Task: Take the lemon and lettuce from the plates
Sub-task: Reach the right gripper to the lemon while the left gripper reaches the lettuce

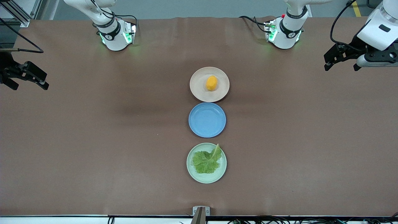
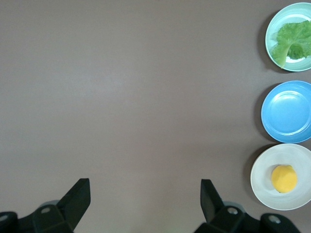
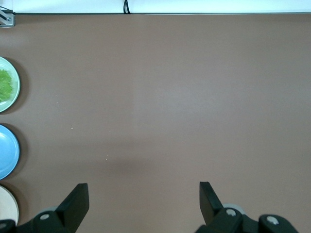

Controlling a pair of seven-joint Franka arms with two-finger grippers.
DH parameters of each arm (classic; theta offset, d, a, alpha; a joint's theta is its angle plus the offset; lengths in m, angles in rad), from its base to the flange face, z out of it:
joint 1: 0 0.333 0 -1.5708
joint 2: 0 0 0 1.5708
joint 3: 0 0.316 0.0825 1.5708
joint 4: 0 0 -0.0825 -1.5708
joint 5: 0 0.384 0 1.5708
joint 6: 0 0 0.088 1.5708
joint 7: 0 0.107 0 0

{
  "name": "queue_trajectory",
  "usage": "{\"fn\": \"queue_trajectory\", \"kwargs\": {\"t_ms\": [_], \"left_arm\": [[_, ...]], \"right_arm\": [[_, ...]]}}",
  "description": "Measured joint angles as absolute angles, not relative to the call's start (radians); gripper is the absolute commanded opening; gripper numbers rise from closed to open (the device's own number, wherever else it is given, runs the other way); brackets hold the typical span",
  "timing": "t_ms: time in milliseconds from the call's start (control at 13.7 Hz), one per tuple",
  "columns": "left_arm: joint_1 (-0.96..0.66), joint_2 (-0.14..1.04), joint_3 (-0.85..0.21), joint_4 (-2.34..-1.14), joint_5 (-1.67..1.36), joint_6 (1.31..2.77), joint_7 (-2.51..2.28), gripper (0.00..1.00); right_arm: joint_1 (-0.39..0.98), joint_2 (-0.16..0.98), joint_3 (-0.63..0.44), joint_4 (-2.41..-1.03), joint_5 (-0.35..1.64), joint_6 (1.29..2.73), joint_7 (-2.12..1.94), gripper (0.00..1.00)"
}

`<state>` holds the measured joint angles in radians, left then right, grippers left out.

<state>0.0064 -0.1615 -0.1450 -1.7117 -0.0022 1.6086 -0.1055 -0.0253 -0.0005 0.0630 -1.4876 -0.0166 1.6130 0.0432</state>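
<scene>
Brown table (image 1: 93, 140), both arms raised

A robotics lab, not a kitchen. Two white arm bases (image 1: 115, 37) with green status lights are bolted to a wide bench (image 1: 93, 140) under a plain brown cover. Loose cables (image 1: 255, 20) trail by them, and an aluminium frame (image 1: 18, 12) stands past the bench corner.

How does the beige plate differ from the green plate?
The beige plate is pale beige-pink and holds the lemon; the green plate is mint and holds the lettuce. The beige plate lies farther from the front camera, the green plate nearer, with a blue plate between. Both are round, shallow and equal in size.
</scene>
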Motion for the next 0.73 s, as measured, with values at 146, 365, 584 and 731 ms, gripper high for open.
{"fn": "queue_trajectory", "kwargs": {"t_ms": [146, 365, 584, 731], "left_arm": [[0.006, -0.150, -0.145, -1.704, -0.002, 1.609, -0.106, 1.00], [0.007, -0.115, -0.144, -1.672, -0.002, 1.609, -0.106, 1.00], [-0.002, 0.010, -0.153, -1.567, -0.002, 1.612, -0.106, 1.00], [-0.042, 0.131, -0.166, -1.526, -0.002, 1.673, -0.106, 1.00]], "right_arm": [[-0.025, 0.000, 0.063, -1.488, -0.017, 1.613, 0.043, 1.00], [-0.025, 0.000, 0.065, -1.488, -0.017, 1.612, 0.043, 1.00], [0.005, 0.001, 0.087, -1.488, -0.014, 1.605, 0.060, 1.00], [0.101, 0.002, 0.097, -1.488, -0.013, 1.589, 0.197, 1.00]]}}
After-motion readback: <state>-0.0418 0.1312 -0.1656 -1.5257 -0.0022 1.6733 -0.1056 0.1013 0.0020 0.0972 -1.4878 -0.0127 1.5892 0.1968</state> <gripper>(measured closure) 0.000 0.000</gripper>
